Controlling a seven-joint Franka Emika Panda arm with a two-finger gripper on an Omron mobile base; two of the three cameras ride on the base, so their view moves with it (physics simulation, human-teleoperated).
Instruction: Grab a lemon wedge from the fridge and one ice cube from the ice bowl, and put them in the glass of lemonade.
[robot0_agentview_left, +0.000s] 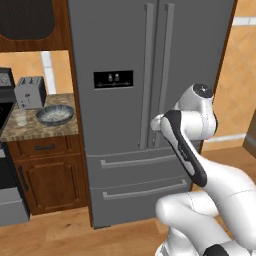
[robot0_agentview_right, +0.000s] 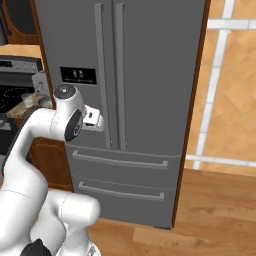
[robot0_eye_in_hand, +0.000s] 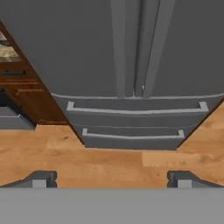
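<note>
Grey fridge (robot0_eye_in_hand: 127, 52) stands shut straight ahead of the tool (robot0_eye_in_hand: 111, 177), whose jaws are spread wide and empty. Best move: line up on one long door handle, close squarely, pull outward. Bowl (robot0_agentview_left: 55, 115) and glass (robot0_agentview_left: 21, 118) wait on the counter (robot0_agentview_left: 30, 131) far to its left.

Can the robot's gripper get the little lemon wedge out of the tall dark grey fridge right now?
Probably not yet. Both doors of the tall dark grey fridge are shut, so its inside is closed off. The open gripper faces the long vertical handles, touching nothing.
</note>
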